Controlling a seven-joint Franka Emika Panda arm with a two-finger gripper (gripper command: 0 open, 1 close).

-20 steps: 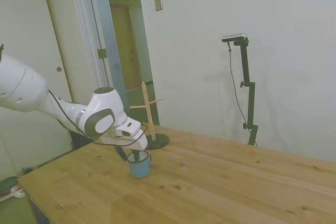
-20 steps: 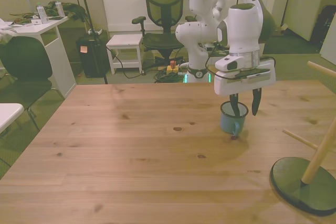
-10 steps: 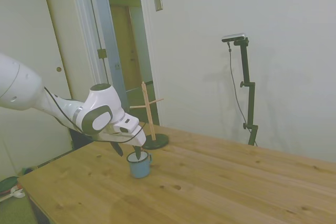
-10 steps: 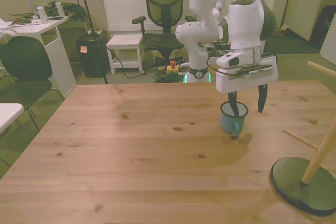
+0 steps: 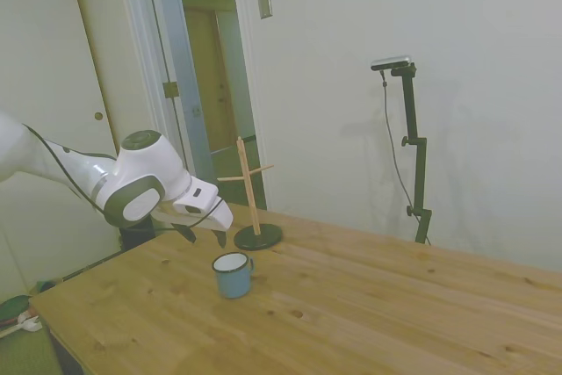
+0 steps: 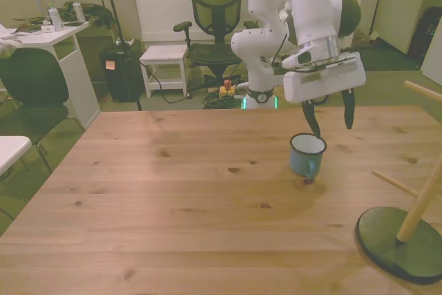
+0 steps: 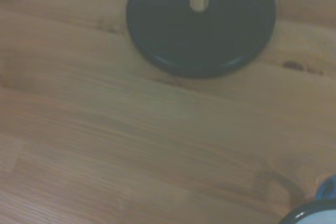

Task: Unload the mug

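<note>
The small blue-grey mug [image 5: 233,275] [image 6: 306,155] stands upright on the wooden table [image 6: 173,198], white inside, its handle turned toward the camera in the front view. My gripper [image 5: 203,234] [image 6: 330,118] hangs open just above and behind the mug, holding nothing, its dark fingers clear of the rim. A sliver of the mug's rim [image 7: 315,216] shows in the wrist view. The wooden mug stand [image 5: 254,212] [image 6: 407,229], with a dark round base [image 7: 201,22] and bare pegs, is beside the mug.
An office chair [image 6: 215,15], a white stool [image 6: 164,56] and a desk [image 6: 48,43] stand beyond the table's far edge. An open doorway [image 5: 215,85] lies behind the stand in the side view.
My gripper lifted up out of the mug and drew back, its fingers spreading wider. The mug stayed standing on the table.
</note>
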